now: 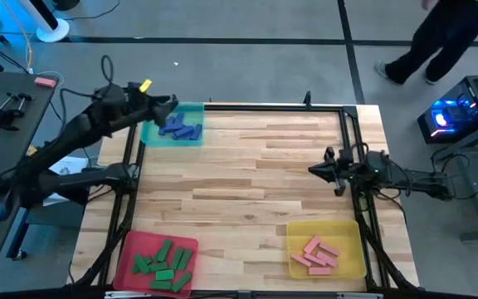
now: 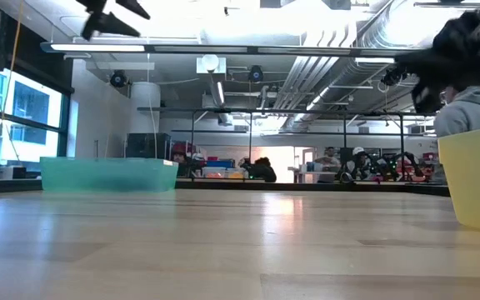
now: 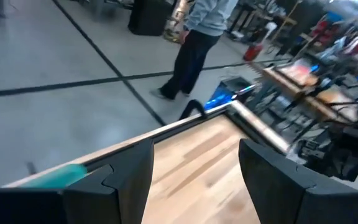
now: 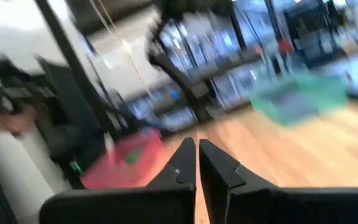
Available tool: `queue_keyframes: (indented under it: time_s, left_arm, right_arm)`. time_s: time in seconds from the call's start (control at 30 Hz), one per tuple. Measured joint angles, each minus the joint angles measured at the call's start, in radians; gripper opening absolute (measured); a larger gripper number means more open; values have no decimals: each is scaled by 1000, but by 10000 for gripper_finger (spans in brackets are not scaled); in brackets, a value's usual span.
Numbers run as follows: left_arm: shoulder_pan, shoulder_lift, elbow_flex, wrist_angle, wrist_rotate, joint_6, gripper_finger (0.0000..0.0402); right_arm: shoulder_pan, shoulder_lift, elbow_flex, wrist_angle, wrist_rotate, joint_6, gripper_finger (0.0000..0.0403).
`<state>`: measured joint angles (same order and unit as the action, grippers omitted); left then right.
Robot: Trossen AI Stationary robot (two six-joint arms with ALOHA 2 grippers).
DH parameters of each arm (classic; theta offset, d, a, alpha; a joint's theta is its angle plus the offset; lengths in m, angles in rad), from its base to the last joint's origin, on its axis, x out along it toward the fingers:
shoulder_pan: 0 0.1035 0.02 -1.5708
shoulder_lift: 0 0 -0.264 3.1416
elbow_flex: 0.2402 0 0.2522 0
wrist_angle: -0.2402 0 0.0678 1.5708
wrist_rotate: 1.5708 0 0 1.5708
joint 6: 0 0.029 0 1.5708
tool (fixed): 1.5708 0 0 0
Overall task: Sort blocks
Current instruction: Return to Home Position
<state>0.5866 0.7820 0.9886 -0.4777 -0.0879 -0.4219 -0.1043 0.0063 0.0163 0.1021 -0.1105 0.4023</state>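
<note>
Sorting looks finished on the worktop (image 1: 256, 166). My left arm (image 1: 73, 137) reaches in from the upper left of the high view. My left jaws stand spread apart and empty over the far rim of the teal tray (image 1: 196, 108). The blue blocks (image 1: 179, 129) lie heaped inside it, just below and right of those jaws, their long sides mostly running across the frame. My right arm (image 1: 413, 181) is moving at mid-right, my right jaws pressed together and holding nothing. The green blocks (image 1: 163, 266) fill the red tray (image 1: 127, 249) at lower left. The pink blocks (image 1: 318, 256) sit in the yellow tray (image 1: 351, 241) at lower right. I see no loose block between them, so my left arm, the nearer one, likely only needs to pull back.
</note>
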Motion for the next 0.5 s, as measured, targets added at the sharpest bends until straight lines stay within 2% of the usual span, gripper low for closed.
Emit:
queue_keyframes:
  time_s: [0.1, 0.33, 0.5]
  left_arm:
    - [37, -60, 0, -61, 25, 72, 220]
    - [110, -199, -5, -94, 154, 234, 220]
    - [130, -326, -129, -64, 191, 278, 220]
  right_arm:
    - [0, 2, 0, -98, 12, 22, 0]
    - [0, 13, 1, -98, 24, 69, 0]
    - [0, 14, 1, -98, 24, 69, 0]
